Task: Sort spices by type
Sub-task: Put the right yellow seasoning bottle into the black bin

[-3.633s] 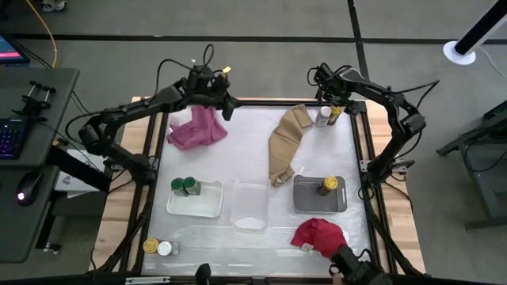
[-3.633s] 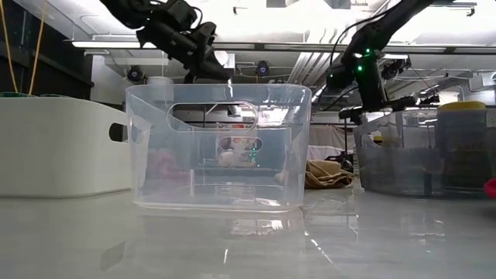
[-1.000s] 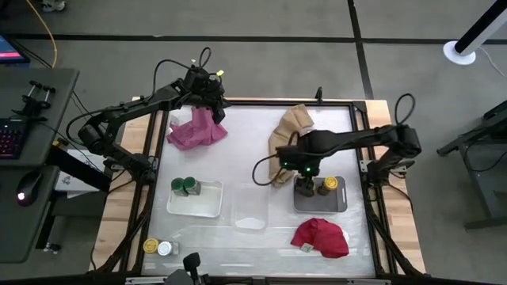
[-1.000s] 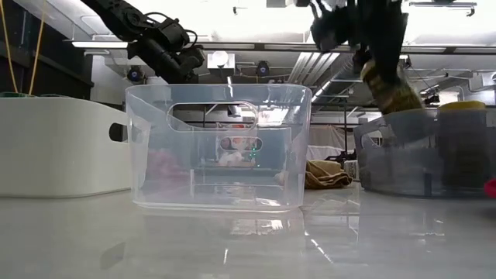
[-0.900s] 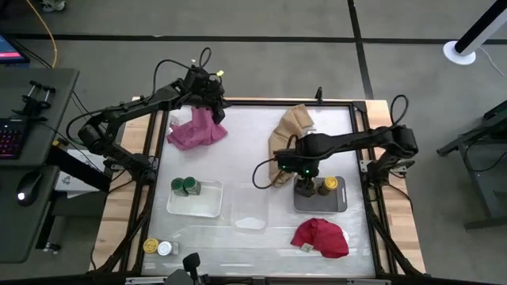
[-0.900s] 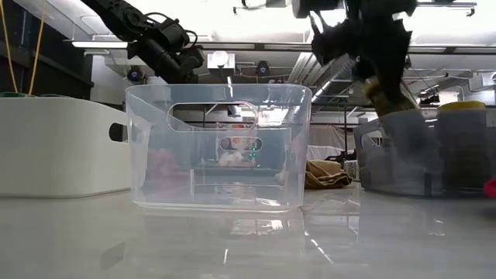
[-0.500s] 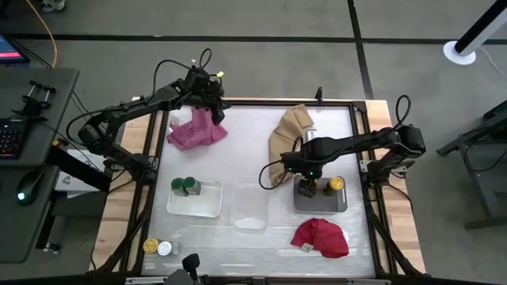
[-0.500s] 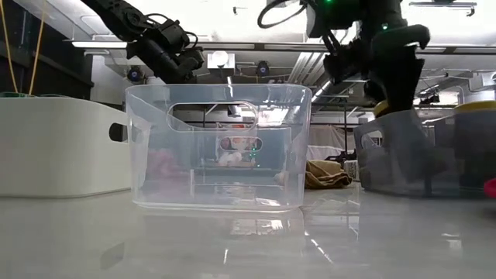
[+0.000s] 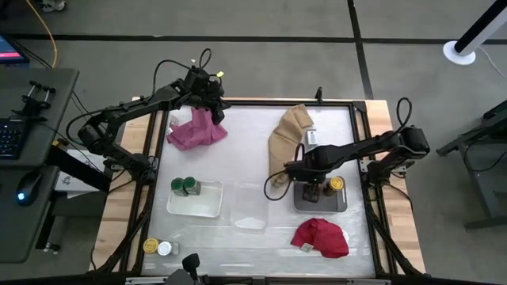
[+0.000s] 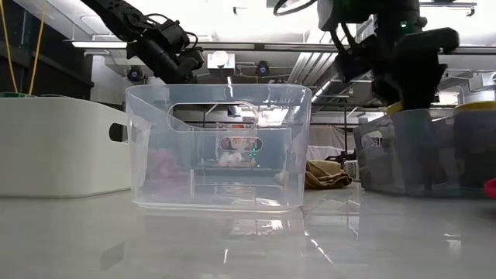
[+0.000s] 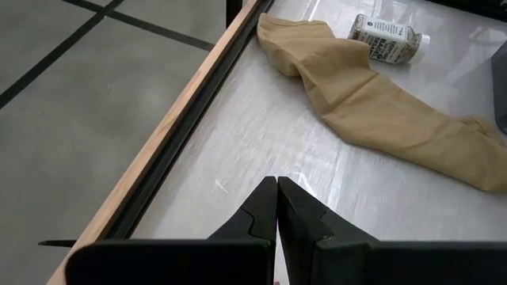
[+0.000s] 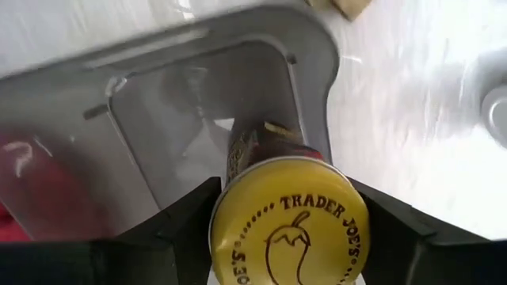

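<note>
My right gripper [image 9: 314, 187] points down over the grey tray [image 9: 320, 206] and is shut on a yellow-lidded amber jar [image 12: 289, 226]. A second yellow-lidded jar [image 9: 337, 184] stands in that tray. Two green-lidded jars [image 9: 184, 187] stand in the white tray [image 9: 202, 207]. A white-lidded clear jar [image 11: 386, 36] lies on its side by the tan cloth [image 9: 287, 142]. Two more jars [image 9: 157, 247] stand at the near left corner. My left gripper [image 9: 212, 109] is shut and empty at the far left, above the pink cloth [image 9: 194, 131]. My right gripper pinches the jar's yellow lid [image 12: 238, 237] by its rim between the two fingers [image 12: 178, 226], from above, pointing down. The jar hangs upright below the fingers, its lower end inside the grey tray's walls [image 12: 309, 47]. Whether it stands on the tray floor I cannot tell.
A clear bin [image 9: 251, 207] stands between the two trays, and fills the middle of the low view [image 10: 218, 147]. A red cloth [image 9: 321, 236] lies near the front right. The table's raised frame [image 11: 174, 134] runs along the far edge.
My right gripper has carried the amber jar toward the table's near edge and down into the grey tray. The jar was tilted above the tray and now hangs upright inside it. The gripper stays shut on it.
</note>
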Robot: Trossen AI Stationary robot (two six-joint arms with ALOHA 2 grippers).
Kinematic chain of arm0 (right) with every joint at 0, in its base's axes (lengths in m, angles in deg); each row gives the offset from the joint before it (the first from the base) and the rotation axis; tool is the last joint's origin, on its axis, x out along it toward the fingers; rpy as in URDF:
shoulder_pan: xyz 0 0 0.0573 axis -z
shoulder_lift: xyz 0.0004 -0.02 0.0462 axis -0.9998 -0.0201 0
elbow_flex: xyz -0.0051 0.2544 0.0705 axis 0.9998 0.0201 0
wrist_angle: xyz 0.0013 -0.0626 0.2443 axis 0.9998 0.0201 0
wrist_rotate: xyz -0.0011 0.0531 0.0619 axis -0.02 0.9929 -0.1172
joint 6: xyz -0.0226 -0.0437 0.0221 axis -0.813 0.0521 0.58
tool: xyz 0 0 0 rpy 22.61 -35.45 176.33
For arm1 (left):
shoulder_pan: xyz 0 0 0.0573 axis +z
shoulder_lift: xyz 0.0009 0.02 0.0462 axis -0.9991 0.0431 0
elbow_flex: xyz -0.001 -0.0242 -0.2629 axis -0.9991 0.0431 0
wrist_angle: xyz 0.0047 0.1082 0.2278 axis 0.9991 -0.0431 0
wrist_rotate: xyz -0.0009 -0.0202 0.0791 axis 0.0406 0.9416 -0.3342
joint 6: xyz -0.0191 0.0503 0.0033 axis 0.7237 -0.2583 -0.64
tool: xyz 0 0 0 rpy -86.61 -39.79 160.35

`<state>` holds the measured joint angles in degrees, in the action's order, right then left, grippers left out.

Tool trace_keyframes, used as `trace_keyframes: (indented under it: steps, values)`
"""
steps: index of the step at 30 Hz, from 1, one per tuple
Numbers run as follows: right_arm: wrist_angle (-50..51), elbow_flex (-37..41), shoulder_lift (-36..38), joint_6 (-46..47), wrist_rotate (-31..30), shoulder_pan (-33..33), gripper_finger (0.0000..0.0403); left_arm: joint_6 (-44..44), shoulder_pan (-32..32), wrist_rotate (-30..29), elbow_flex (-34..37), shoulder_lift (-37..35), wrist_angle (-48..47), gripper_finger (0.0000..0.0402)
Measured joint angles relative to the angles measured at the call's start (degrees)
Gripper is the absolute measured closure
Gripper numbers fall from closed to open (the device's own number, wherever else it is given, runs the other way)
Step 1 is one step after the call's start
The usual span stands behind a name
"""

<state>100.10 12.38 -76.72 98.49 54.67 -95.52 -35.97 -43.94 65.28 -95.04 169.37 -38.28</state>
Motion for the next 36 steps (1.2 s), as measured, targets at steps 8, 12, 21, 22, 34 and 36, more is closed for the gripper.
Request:
trace_keyframes:
  steps: [8, 12, 21, 22, 34, 36]
  values:
    - [4.3, 0.3, -0.2, 4.3, 1.5, -0.5, 0.017, 0.0, 0.0, 0.0, 0.0, 0.0, 0.0, 0.0401]
    - [5.8, -0.6, 0.6, 4.4, 1.6, -0.2, 0.017, 0.7, 0.0, -0.1, 0.0, 0.0, 0.0, 0.0401]
    - [9.1, -2.8, 2.6, 2.7, 4.5, 0.0, 0.0169, 1.5, 0.0, -0.2, 0.0, 0.0, 0.0, 0.0401]
    - [8.7, -2.8, 2.6, 2.5, 4.8, 0.0, 0.0169, 1.5, 0.0, -0.2, 0.0, 0.0, -0.1, 0.0401]
    - [4.8, -2.6, 2.6, -0.7, -0.4, -2.1, 0.0169, 1.4, 0.0, -0.2, 0.0, 0.0, -0.1, 0.0401]
    - [4.8, -2.6, 2.6, -0.9, -0.6, -2.7, 0.0169, 1.4, 0.0, -0.2, 0.0, 0.0, -0.1, 0.0401]
